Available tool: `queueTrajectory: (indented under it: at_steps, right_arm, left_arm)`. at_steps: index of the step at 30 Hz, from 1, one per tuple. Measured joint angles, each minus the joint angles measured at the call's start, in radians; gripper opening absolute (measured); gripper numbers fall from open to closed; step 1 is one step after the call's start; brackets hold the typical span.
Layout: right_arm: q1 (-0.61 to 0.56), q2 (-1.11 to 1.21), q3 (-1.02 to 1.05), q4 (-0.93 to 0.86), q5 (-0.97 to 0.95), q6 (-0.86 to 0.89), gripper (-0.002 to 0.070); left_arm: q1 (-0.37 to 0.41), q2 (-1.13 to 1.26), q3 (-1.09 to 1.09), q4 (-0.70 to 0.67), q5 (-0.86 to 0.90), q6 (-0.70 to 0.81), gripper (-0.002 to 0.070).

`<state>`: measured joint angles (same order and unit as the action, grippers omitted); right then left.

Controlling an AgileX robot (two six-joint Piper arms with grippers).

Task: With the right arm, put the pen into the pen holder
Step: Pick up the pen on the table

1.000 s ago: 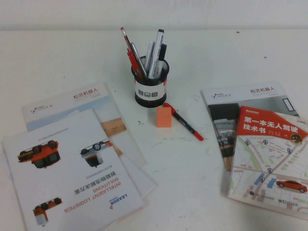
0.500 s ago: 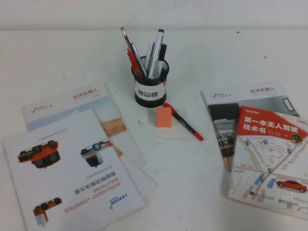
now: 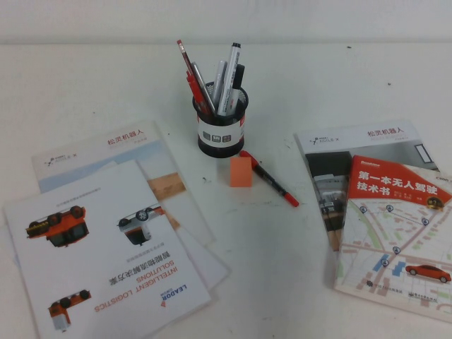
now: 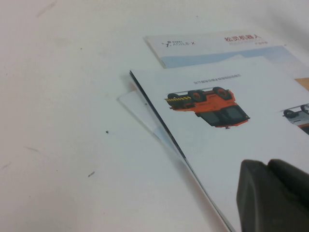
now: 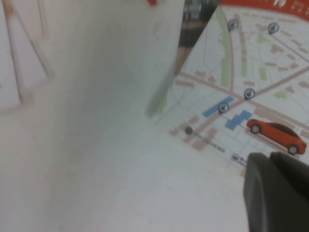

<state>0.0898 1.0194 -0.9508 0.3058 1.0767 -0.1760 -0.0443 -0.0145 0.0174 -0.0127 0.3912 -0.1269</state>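
Observation:
The pen [image 3: 270, 179], black with a red cap and red tail, lies flat on the white table just right of the pen holder's foot. The pen holder [image 3: 221, 131] is a black mesh cup with a white label band, standing upright with several pens and a red pencil in it. Neither arm shows in the high view. My right gripper [image 5: 270, 159] hangs shut and empty over the near edge of the map-cover booklet [image 5: 241, 82]; the pen's red end [image 5: 152, 2] shows far off. My left gripper [image 4: 268, 166] is shut and empty above the truck brochure [image 4: 217, 111].
An orange block [image 3: 241, 171] stands against the pen's left side, in front of the holder. Overlapping brochures [image 3: 106, 240] cover the near left of the table. Two booklets [image 3: 395, 219] lie at the right.

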Motion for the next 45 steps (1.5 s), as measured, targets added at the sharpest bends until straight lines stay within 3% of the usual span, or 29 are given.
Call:
queueTrajectory:
  at_steps: [9,18,21,26,29,45]
  right_arm:
    - [0.297,0.424,-0.349,-0.382,0.149,0.107,-0.002]
    - [0.396,0.754,-0.634,-0.368,0.151,0.079,0.0006]
    - [0.396,0.849,-0.727,-0.325,0.153,0.029,0.0094]
    - [0.396,0.996,-0.868,-0.306,0.153,-0.062,0.035]
    - [0.396,1.071,-0.949,-0.306,0.153,-0.093,0.0412]
    - [0.396,1.326,-1.115,-0.294,0.153,-0.106,0.0367]
  left_arm:
    - [0.0,0.0,0.0,0.0,0.0,0.0,-0.0003]
    - [0.0,0.0,0.0,0.0,0.0,0.0,-0.0003]
    - [0.0,0.0,0.0,0.0,0.0,0.0,-0.0003]
    - [0.0,0.0,0.0,0.0,0.0,0.0,-0.0003]
    - [0.0,0.0,0.0,0.0,0.0,0.0,-0.0003]
    - [0.0,0.0,0.0,0.0,0.0,0.0,-0.0002]
